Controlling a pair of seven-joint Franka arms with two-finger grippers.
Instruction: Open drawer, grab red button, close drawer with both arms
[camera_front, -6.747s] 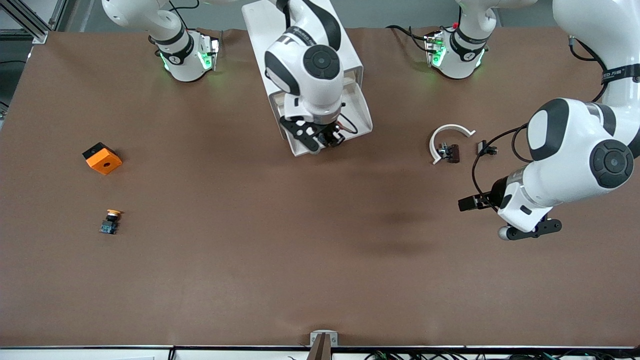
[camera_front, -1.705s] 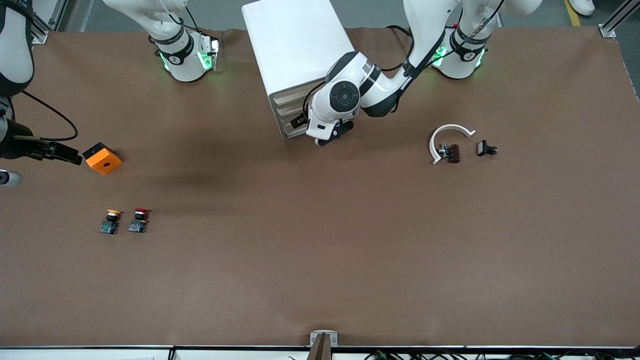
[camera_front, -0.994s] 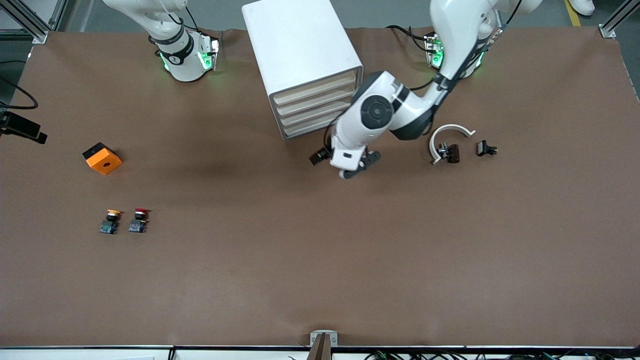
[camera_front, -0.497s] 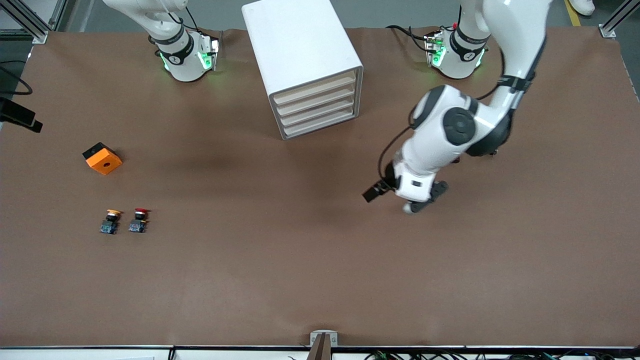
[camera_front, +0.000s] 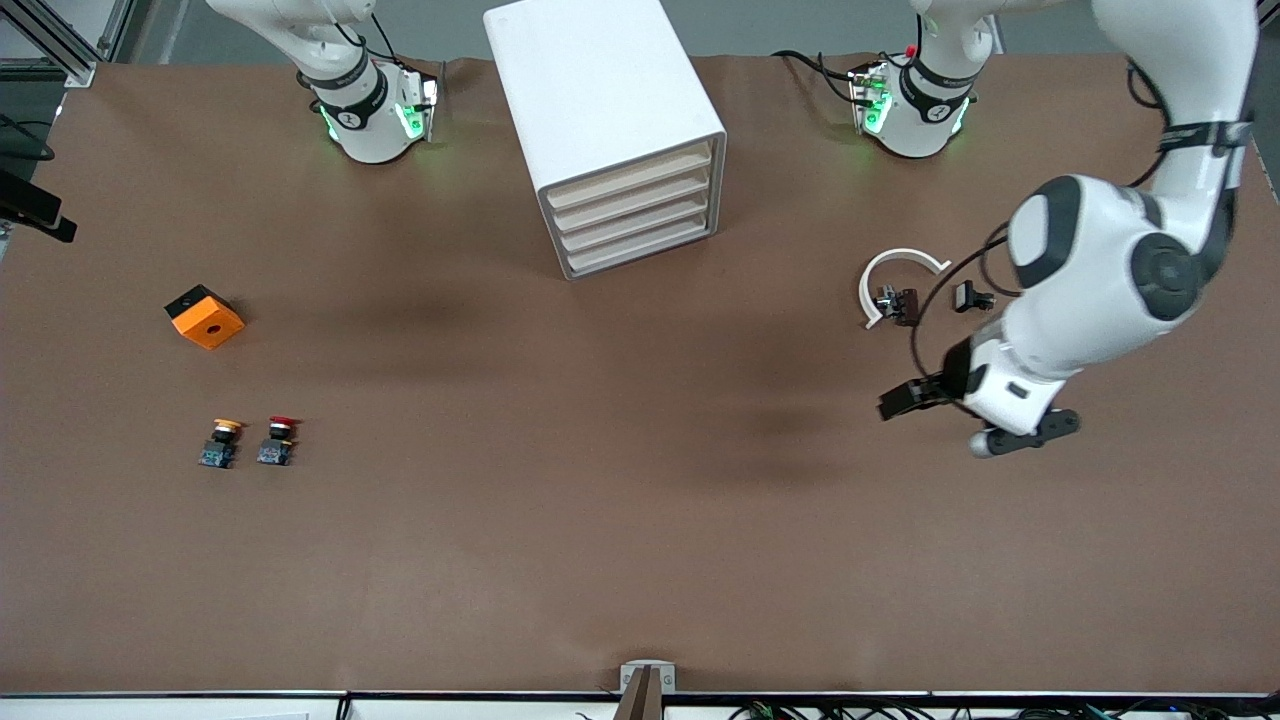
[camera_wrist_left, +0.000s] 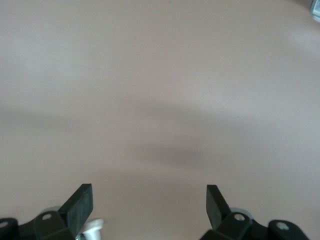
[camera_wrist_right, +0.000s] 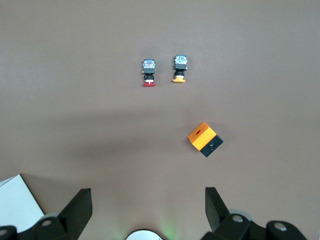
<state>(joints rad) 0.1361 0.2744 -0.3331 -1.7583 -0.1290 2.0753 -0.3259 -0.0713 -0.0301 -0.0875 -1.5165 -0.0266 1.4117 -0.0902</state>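
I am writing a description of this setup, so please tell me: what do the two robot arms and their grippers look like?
Both arms are glossy white with black joint bands and round black-centred caps; green lights glow at both bases. The left arm carries a looping black cable. The left gripper and right gripper have flat black fingers.

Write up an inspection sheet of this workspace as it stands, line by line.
Surface: brown matte table, no spills seen.
Job's things: red-capped pushbutton with blue base on the table beside an orange-yellow-capped pushbutton; white four-drawer cabinet, all drawers shut.
Clutter: orange cube with a hole; white plastic arc with a small dark part; small black clip.
Grippers: left pincer open, empty, over bare table; right pincer open, empty, high over the right arm's end.
Cables: black cable looping at the left wrist.
Surroundings: two arm bases with green lights; metal bracket on the table edge.
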